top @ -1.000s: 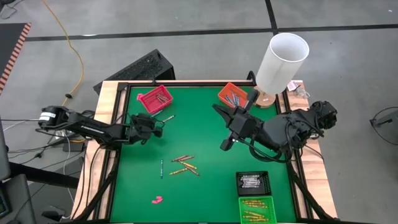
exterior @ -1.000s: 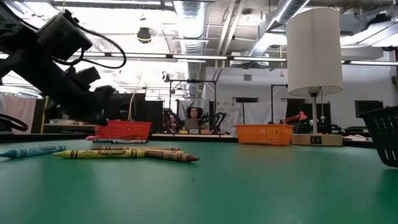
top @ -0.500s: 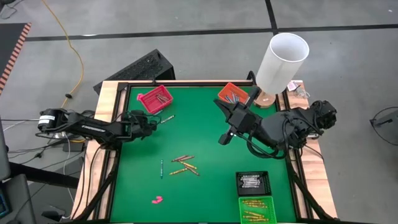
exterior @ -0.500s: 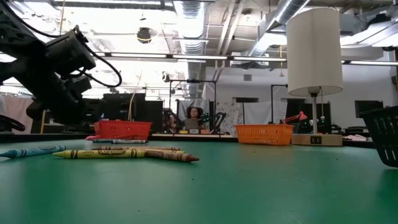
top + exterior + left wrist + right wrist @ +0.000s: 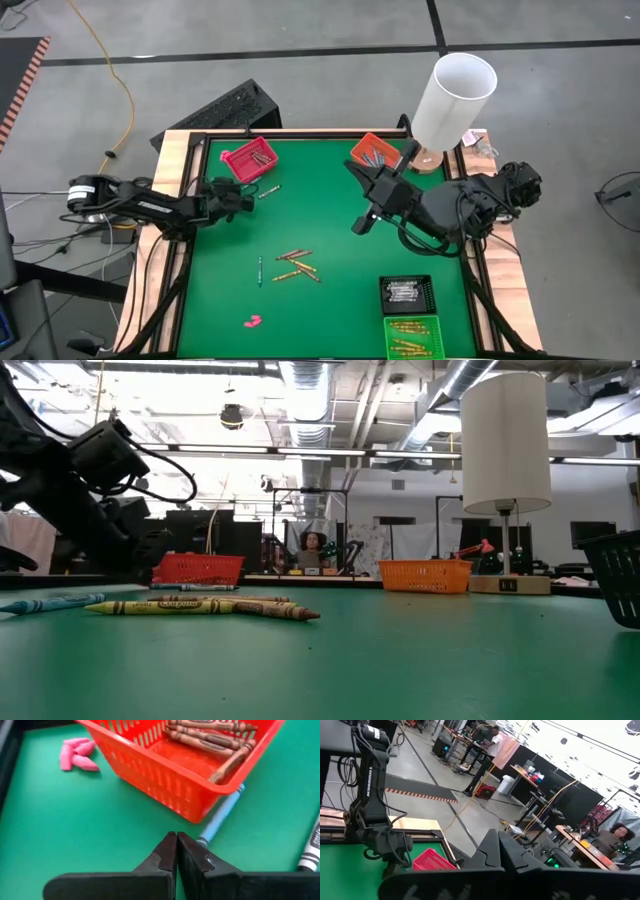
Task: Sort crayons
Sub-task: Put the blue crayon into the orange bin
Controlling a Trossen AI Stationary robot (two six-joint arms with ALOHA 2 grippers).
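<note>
the green table [image 5: 330, 300] holds 4 baskets at its edges. both arms are empty between picks. the right gripper [image 5: 358, 226] hangs clenched over the middle; the left gripper [image 5: 177, 851] is clenched just short of the red basket [image 5: 170, 780], which holds brown crayons [image 5: 210, 735]. a loose blue crayon [image 5: 220, 817] lies against it, probably the next pick: open, drop, pinch. more crayons [image 5: 295, 265] wait mid-table.

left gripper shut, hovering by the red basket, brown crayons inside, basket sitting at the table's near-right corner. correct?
One error: the red basket sits at the far-left corner, as the high view shows. The rest holds: the left gripper is shut beside it, with brown crayons inside.
</note>
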